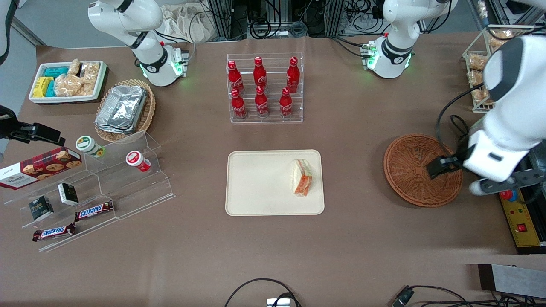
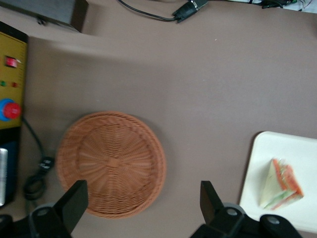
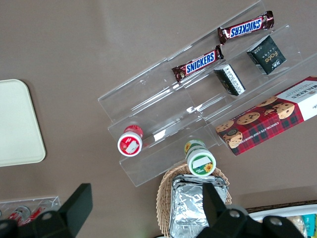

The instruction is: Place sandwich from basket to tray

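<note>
**Spotter:** Since the sandwich (image 1: 301,177) already lies on the tray (image 1: 256,183), at the end nearer the working arm, your job looks all but done, so what can go wrong now comes from the arm itself. Start with the biggest thing, the tabletop (image 1: 273,247): it carries a lot toward the parked arm's end, and a wide swing there would be your worst mistake.

**Operator:** And closer in?

**Spotter:** Next is the tray. Its working-arm edge lies well apart from the basket (image 1: 422,169), but if you pull back low, you could clip that rim and slide the tray with the sandwich on it.

**Operator:** What about the basket?

**Spotter:** It sits empty, and your gripper (image 2: 141,203) hangs above its edge, fingers spread wide with nothing between them. Drop down from here and a finger (image 2: 74,201) could catch the wicker and drag or flip the basket, which I judge to be light. A black cable (image 2: 34,168) lies just beside the basket too; you could snag it.

**Operator:** And the sandwich?

**Spotter:** It rests on one flat face, the orange and green filling edge toward the front camera. It lies close to the tray's rim, so any knock to the tray could shift it against that rim or over it.
</note>
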Motion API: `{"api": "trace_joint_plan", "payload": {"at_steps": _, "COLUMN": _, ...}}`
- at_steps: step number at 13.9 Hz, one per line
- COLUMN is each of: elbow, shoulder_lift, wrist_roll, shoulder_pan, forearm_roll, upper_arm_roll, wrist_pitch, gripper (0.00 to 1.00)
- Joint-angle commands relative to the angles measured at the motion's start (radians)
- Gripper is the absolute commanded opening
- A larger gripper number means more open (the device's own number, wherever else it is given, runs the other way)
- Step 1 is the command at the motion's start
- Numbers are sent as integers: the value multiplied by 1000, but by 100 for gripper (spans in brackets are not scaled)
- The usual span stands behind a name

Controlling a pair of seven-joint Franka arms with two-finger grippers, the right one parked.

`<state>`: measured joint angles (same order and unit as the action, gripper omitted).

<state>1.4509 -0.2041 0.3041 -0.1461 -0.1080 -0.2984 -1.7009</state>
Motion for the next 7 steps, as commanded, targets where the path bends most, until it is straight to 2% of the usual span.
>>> {"api": "trace_joint_plan", "payload": {"at_steps": 1, "elbow": 91, "shoulder_lift": 112, "wrist_roll": -144, "shoulder_pan": 80, "forearm_roll": 36, "upper_arm_roll": 139, "wrist_pitch": 12, "gripper": 100}}
{"api": "trace_joint_plan", "payload": {"at_steps": 4, "elbow": 150, "shoulder_lift": 189, "wrist_roll": -314, "shoulder_pan": 152, "forearm_roll": 40, "upper_arm_roll": 255, "wrist_pitch": 9, "gripper": 100}}
{"api": "trace_joint_plan", "payload": {"at_steps": 7, "elbow": 154, "shoulder_lift": 233, "wrist_roll": -342, "shoulder_pan": 163, "forearm_roll": 64, "upper_arm_roll": 277, "wrist_pitch": 15, "gripper": 100}}
